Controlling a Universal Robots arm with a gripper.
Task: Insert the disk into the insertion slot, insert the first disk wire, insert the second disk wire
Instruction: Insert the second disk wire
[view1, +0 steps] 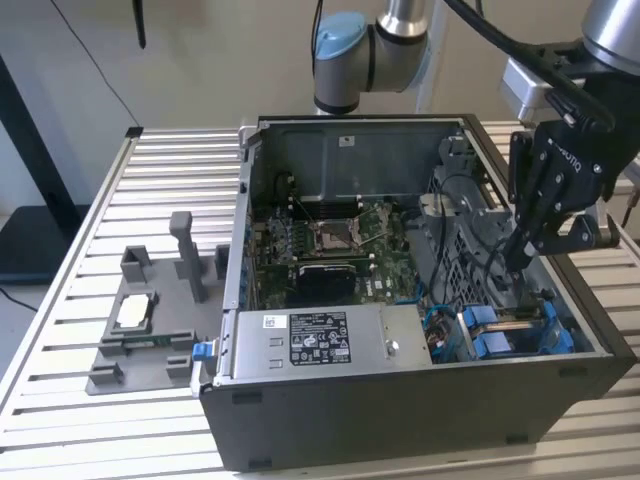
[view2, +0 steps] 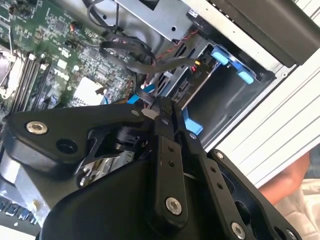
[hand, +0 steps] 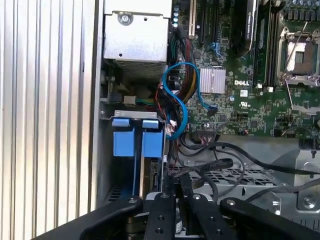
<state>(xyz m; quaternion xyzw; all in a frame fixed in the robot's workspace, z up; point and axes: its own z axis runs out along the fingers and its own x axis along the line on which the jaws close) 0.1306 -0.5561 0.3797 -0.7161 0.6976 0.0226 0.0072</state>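
Observation:
The disk (view2: 191, 84) stands edge-up in its blue frame inside the insertion slot (view2: 222, 102), at the case's front corner on the exterior view's right. The slot's blue tabs (hand: 123, 142) sit at its rim. My gripper (view1: 520, 258) reaches down into the case right over the disk's connector end. Its fingers are pressed together in both wrist views, tips (view2: 162, 102) just above the blue frame rail. Black disk wires (hand: 215, 165) loop close by the fingertips (hand: 173, 186). A flat black wire (view2: 145, 62) runs to the disk's edge. Whether the fingers pinch a wire is hidden.
The motherboard (view1: 330, 240) fills the case floor, with the silver labelled power-supply box (view1: 320, 340) at the front. A blue cable (hand: 180, 100) arcs beside the bay. A grey fixture (view1: 150, 330) holding a small silver chip (view1: 133, 312) sits on the slatted table (view1: 170, 160).

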